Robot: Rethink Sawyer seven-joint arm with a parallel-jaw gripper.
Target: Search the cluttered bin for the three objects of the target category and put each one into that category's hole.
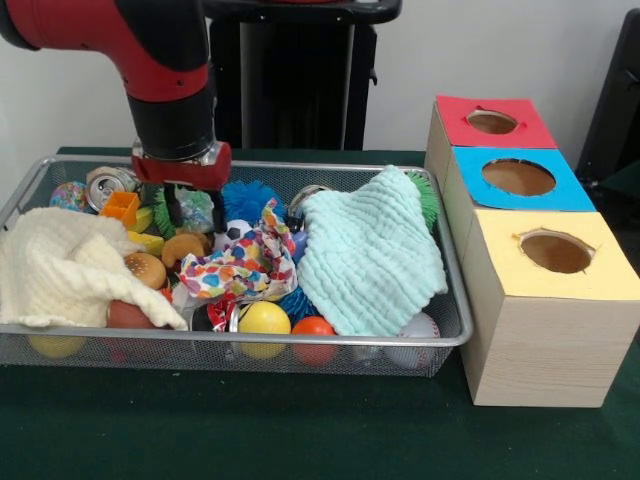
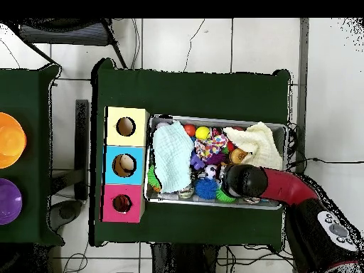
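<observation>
The wire mesh bin [image 1: 330,341] is full of clutter and also shows in the overhead view [image 2: 279,128]. My gripper [image 1: 195,212] reaches down into its far left part, with the black fingers [image 1: 173,207] spread apart around a teal patterned item. A brown rounded lump [image 1: 183,246] lies just in front of it; I cannot tell whether it is a toy figure. No orange-striped or pale yellow figure shows. The red-topped hole [image 1: 492,122] is at the far end of the wooden box, also seen from overhead [image 2: 121,203]. From overhead the arm [image 2: 245,181] hides the gripper.
A cream cloth [image 1: 70,265], a mint cloth [image 1: 370,250] and a spotted cloth [image 1: 240,265] cover much of the bin. A blue spiky ball [image 1: 250,198], a yellow ball [image 1: 264,318], an orange ball [image 1: 314,328] and a can [image 1: 110,182] lie around. Blue-topped [image 1: 518,177] and yellow-topped [image 1: 556,252] holes adjoin.
</observation>
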